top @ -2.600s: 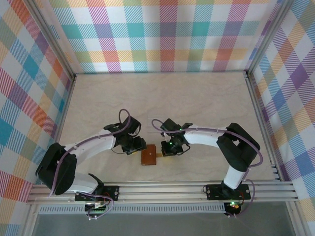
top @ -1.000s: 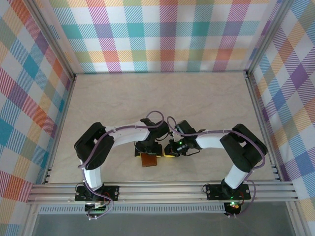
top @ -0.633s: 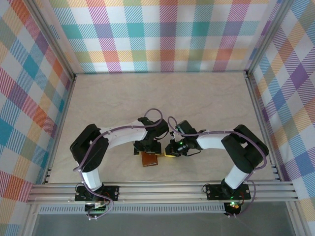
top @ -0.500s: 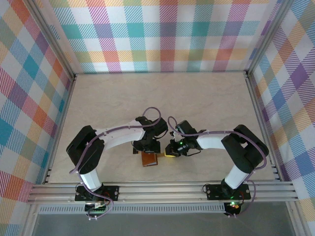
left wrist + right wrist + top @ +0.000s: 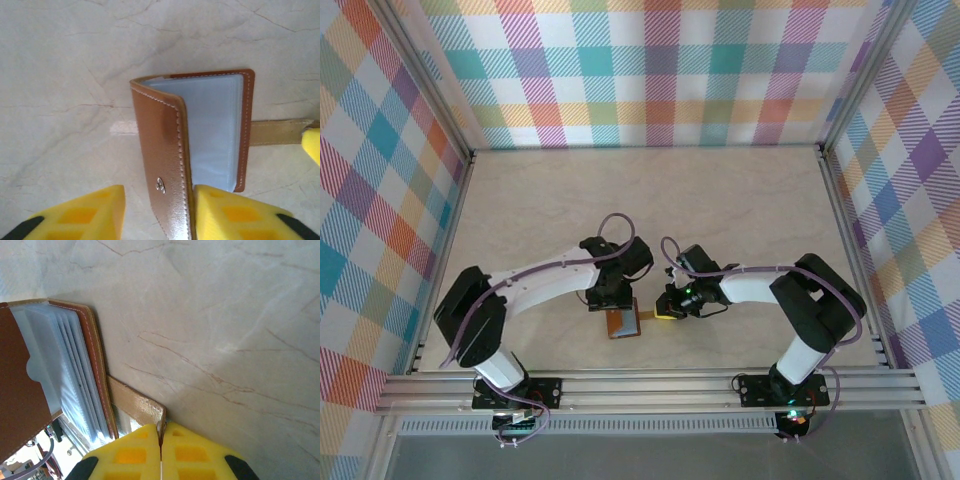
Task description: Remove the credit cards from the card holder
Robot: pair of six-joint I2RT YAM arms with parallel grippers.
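Marble-patterned table (image 5: 720,200), near edge: brown card holder (image 5: 200,140) half open, pale blue pockets (image 5: 215,130) showing, cover raised between the spread fingers of the left gripper (image 5: 157,202); right gripper (image 5: 161,440) clamped on its strap tab (image 5: 135,407).

The left arm (image 5: 535,283) has swung its elbow back out to the left after folding in toward the middle, and the left pincer (image 5: 611,299) sits slightly further left than a second ago. The card holder (image 5: 623,325) looks more open than at the start: its brown cover (image 5: 160,150) now stands up off the blue-grey pockets (image 5: 215,130) instead of lying flat. The right pincer (image 5: 666,313) has barely moved, pinching the strap tab (image 5: 275,132).
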